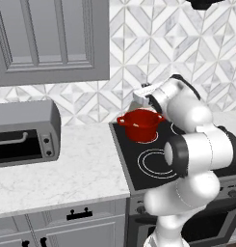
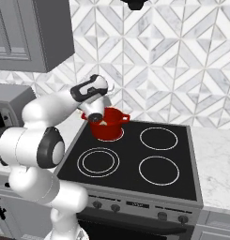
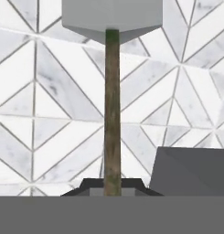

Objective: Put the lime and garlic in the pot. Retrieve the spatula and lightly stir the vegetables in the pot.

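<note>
Hand view: fingers [image 3: 112, 189] pinching spatula [image 3: 112, 109] by its handle, blade pale. Best lowered gently into pot [image 2: 107, 124], stirring slow, avoiding the rim.

Pot [image 1: 139, 124] was glossy red, enamel-like. Spatula [image 3: 112, 109] had matt brown-green wooden-looking handle, flat pale grey smooth blade. Stove top [image 2: 135, 161] was smooth black glass, slightly shiny. Desk [image 1: 57, 169] looked like white polished marble. Backsplash [image 2: 172, 61] had veined marble-look tiles. Toaster oven [image 1: 25, 130] was matt grey metal.
</note>
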